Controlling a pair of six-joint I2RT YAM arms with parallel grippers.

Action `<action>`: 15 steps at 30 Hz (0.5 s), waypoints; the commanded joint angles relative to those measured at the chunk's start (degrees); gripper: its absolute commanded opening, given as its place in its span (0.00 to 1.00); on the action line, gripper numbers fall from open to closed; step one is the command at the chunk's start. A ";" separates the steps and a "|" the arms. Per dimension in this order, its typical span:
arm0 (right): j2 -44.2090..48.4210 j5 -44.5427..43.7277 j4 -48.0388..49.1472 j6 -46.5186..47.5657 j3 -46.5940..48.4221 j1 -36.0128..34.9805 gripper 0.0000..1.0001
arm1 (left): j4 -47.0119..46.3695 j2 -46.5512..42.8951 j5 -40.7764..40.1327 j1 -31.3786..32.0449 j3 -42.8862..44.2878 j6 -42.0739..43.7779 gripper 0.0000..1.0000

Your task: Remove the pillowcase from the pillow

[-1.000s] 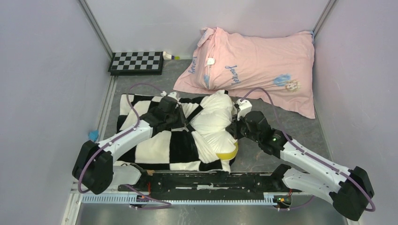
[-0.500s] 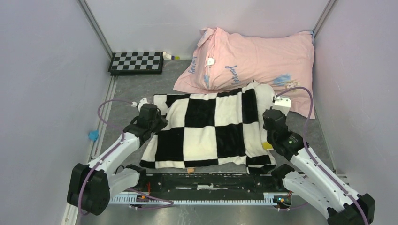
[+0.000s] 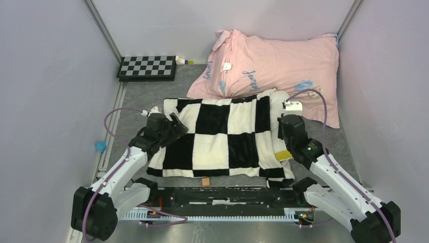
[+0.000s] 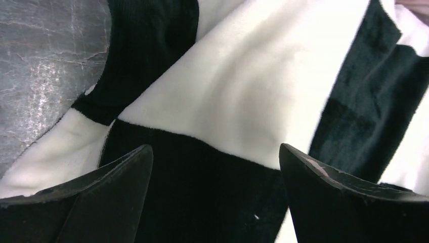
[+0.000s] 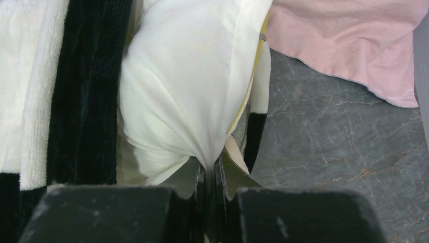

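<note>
Since half a second ago, the right arm has crept forward and the pillowcase (image 3: 222,136) has slid a bit away from the bases. The left gripper (image 3: 174,124) was already at the cover's left edge and has opened there.

Left gripper (image 4: 215,157): fingers spread wide with nothing between them. They hover just above the cover, with a black square directly under the tips, white fabric ahead and bare table (image 4: 45,66) off to its left. The rest of the cover runs away to its right.

Right gripper (image 5: 212,182): clamped tight on a pinch of the white pillow (image 5: 187,76). The pillow bulges straight ahead of the fingertips, with yellow trim on its right flank and the cover's mouth bunched on its left. The pink pillow (image 5: 349,45) lies ahead-right, near but apart.

In the overhead view the right gripper (image 3: 282,125) is at the cover's open side. The pillow (image 3: 277,101) shows only as a white strip along that edge, the rest inside.

My read: the pull axis runs across, gripper to gripper. The right arm is anchoring the pillow and the left is nearer the closed end. The left needs to drop and pinch fabric only, then drag away from the right. The risk is nipping the pillow through the cloth.

Both forearms are low and angled inward, wrists pitched down.
</note>
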State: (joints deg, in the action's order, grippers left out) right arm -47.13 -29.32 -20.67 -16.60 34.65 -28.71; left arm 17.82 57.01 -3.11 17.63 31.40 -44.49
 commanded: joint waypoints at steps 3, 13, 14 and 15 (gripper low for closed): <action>-1.02 2.86 5.75 1.04 3.58 -0.02 0.00 | 6.11 -2.94 -0.69 -0.22 2.34 -2.09 1.00; -0.81 3.53 6.15 0.89 3.23 -0.03 0.00 | -3.19 -7.49 12.01 -19.06 -13.58 -16.31 1.00; -0.85 3.63 6.14 0.99 3.23 -0.03 0.00 | -4.04 -8.12 12.66 -20.92 -14.65 -17.16 1.00; -0.84 3.70 6.08 1.05 3.29 -0.03 0.00 | -4.12 -8.77 12.43 -21.81 -15.27 -17.73 1.00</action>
State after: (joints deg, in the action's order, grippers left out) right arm -48.23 -27.57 -19.84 -15.51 35.03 -28.69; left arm 18.39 50.30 3.42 0.97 19.62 -55.00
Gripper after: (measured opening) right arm 0.087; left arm 0.994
